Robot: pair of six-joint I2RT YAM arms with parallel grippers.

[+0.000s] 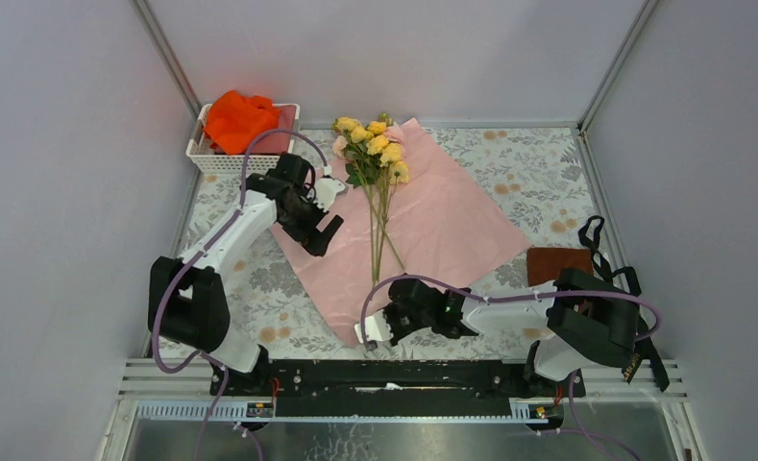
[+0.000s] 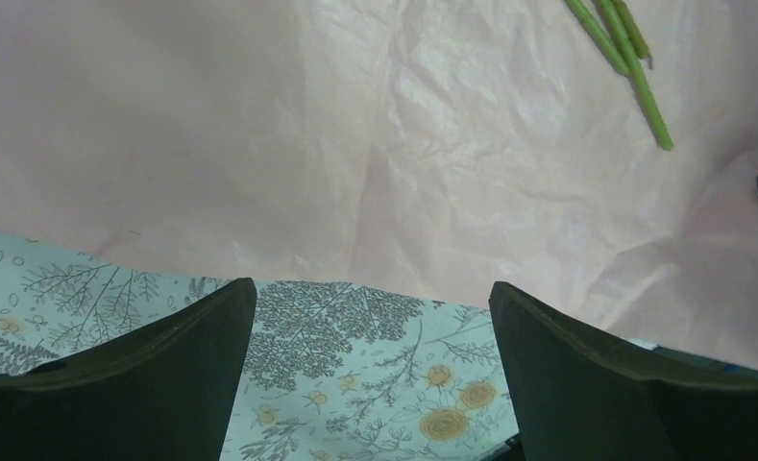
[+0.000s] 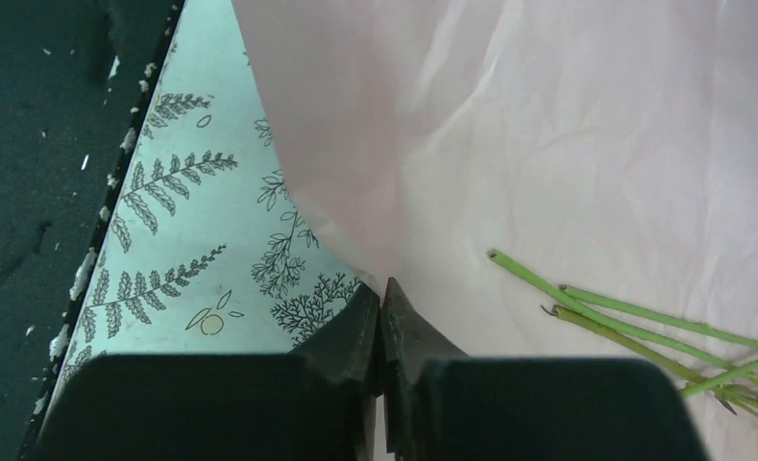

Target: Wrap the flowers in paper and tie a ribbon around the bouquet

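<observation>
Early stage — flowers (image 1: pixel 375 144) lie unwrapped on paper (image 1: pixel 452 221); my right gripper (image 3: pixel 382 298) pinches its near corner, left gripper (image 2: pixel 370 288) open above its left edge — wrapping, tying pending.

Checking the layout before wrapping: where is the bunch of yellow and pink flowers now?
Top view: the bunch of yellow and pink flowers lies mid-table on the thin pink paper sheet, blooms at its far corner, stems pointing toward the right gripper.

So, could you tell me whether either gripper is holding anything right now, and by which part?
The right gripper is pinched on the paper at its near corner; the open left gripper holds nothing.
</observation>
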